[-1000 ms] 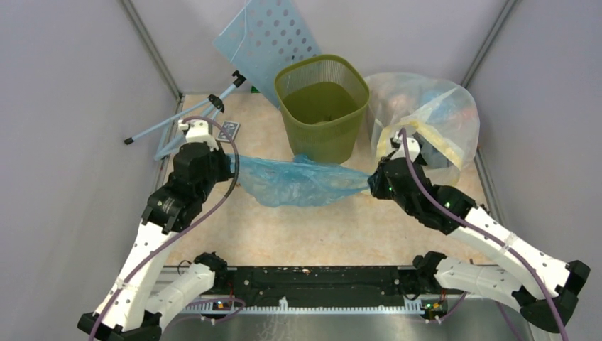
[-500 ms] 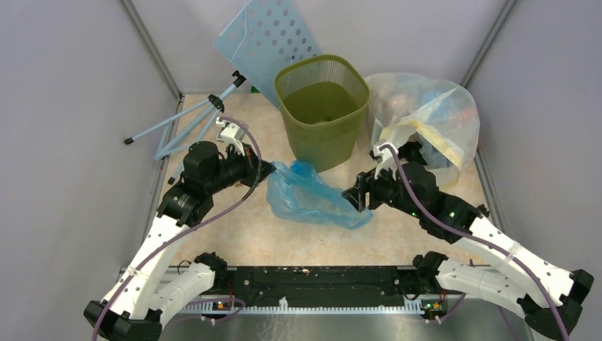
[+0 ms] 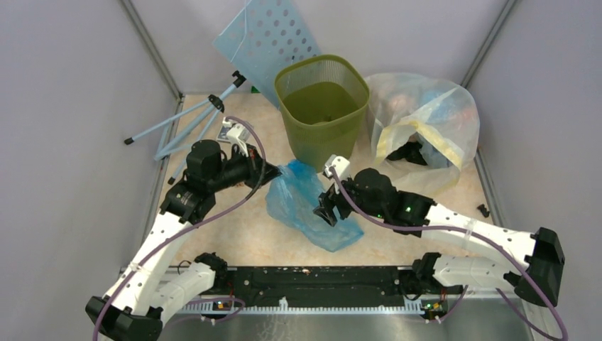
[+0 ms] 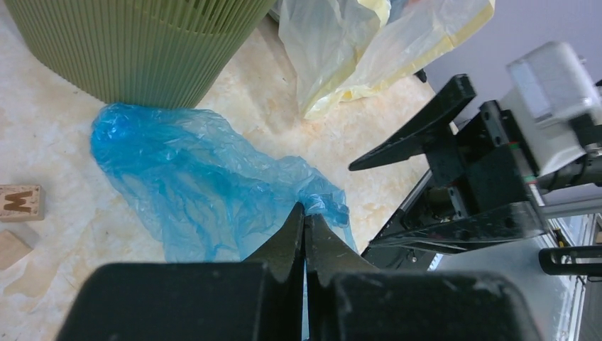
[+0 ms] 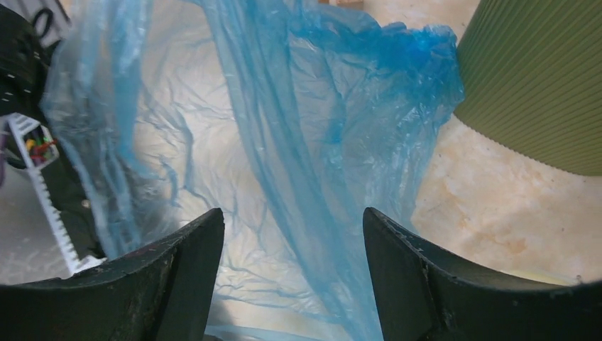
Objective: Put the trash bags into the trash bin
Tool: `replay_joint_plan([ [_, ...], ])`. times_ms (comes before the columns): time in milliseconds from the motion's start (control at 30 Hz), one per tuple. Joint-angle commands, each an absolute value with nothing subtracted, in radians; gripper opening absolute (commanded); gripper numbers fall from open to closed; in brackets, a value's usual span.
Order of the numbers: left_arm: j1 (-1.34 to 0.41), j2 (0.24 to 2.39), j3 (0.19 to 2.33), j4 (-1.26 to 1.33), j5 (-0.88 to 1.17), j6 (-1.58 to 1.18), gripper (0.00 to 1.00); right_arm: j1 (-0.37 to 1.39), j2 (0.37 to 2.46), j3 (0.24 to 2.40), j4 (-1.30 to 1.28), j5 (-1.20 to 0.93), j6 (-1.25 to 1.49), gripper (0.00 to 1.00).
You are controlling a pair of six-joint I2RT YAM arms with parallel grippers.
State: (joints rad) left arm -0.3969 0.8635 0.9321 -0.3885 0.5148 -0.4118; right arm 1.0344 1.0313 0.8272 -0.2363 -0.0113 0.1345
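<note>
On the pale marbled worktop (image 3: 263, 238), the crinkled, translucent light-blue trash bag (image 3: 305, 206) lies just in front of the olive trash bin (image 3: 323, 106), its long axis running from the bin's base toward the arms. The left claw (image 4: 305, 213) is clamped on one edge. The right claw (image 5: 291, 220), the nearer to its bulk, hovers over it with jaws apart.

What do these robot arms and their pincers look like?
The left arm and right arm are white tube-like links joined by chunky black joints, with a thin purple cable trailing along each. Each ends in a black two-finger gripper. The left gripper and right gripper have matte, tapering fingers. Tiny green lights glow on the right arm.
</note>
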Motion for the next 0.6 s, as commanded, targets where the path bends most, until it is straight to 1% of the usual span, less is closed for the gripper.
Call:
replay_joint_plan([
  [0,-0.397,0.848,0.921,-0.344,0.567,-0.383,0.0,1.043,1.068,0.805,-0.105,0.009,0.057,0.71],
  [167,-0.397,0.856,0.927,-0.356,0.573,-0.377,0.0,1.042,1.128,0.788,-0.049,-0.05,0.047,0.68],
  [267,-0.397,0.86,0.933,-0.362,0.572,-0.371,0.0,1.042,1.166,0.78,-0.026,-0.05,0.058,0.62],
  [300,-0.397,0.86,0.934,-0.363,0.573,-0.368,0.0,1.042,1.179,0.776,-0.017,-0.047,0.062,0.58],
  [333,-0.397,0.861,0.936,-0.363,0.573,-0.365,0.0,1.042,1.19,0.775,-0.013,-0.038,0.066,0.48],
  [400,-0.397,0.862,0.939,-0.37,0.569,-0.359,0.0,1.042,1.197,0.78,-0.014,0.006,0.084,0.14],
  [433,-0.397,0.863,0.94,-0.374,0.564,-0.356,0.0,1.042,1.184,0.784,-0.017,0.056,0.095,0.02],
  [467,-0.397,0.864,0.94,-0.379,0.561,-0.351,0.0,1.042,1.174,0.788,-0.022,0.114,0.108,0.0],
  [567,-0.397,0.872,0.934,-0.396,0.553,-0.334,0.0,1.039,1.098,0.817,-0.056,0.33,0.151,0.0],
])
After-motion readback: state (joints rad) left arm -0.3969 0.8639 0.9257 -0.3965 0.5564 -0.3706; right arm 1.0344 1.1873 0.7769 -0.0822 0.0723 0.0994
